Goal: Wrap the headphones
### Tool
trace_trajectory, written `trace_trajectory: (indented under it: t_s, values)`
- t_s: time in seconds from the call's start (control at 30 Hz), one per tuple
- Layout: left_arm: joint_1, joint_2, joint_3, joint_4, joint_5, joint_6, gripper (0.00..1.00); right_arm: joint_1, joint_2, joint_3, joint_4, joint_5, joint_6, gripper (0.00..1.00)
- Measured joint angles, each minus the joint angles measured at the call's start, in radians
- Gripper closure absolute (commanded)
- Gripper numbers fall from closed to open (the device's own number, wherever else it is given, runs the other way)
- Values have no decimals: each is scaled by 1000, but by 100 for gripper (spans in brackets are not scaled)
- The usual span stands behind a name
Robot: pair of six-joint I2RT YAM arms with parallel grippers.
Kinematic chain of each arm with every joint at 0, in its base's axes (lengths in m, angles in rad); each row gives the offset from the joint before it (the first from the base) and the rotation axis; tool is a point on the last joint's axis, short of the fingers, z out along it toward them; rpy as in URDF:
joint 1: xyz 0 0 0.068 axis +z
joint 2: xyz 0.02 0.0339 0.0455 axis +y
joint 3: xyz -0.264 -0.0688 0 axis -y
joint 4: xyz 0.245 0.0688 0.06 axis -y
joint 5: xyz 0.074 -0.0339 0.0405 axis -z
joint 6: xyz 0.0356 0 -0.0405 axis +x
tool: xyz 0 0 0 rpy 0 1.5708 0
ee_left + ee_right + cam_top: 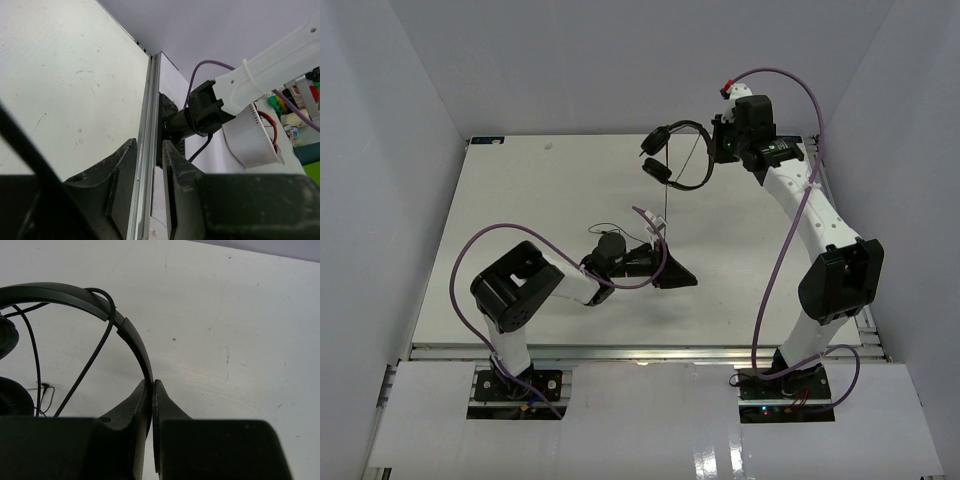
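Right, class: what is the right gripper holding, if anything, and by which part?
The small black on-ear headphones. The right gripper pinches them by the thin arched headband, near its middle, between closed fingertips.

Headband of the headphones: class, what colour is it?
The headband is plain black, clearest in the right wrist view.

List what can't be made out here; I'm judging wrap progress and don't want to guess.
Top view: the cord is too thin to follow to its end.
Left wrist view: a dark blur close to the lens may be the cord; whether the left pincer grips it cannot be told.
Right wrist view: the headphones have both earcups cut by the left edge; the right pincer hides the part it clamps.
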State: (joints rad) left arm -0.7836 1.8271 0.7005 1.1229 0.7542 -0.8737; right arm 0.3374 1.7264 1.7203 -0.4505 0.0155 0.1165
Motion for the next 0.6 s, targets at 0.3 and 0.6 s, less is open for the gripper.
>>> trace_trajectory:
  t_s: [0.3,0.6]
  values:
    - [-59,0,-1,-39,-46,58,68,-13,36,1,0,-80,84,92]
    - [-82,65,-8,-23,-78,80,74,-50,36,11,1,-169,139,92]
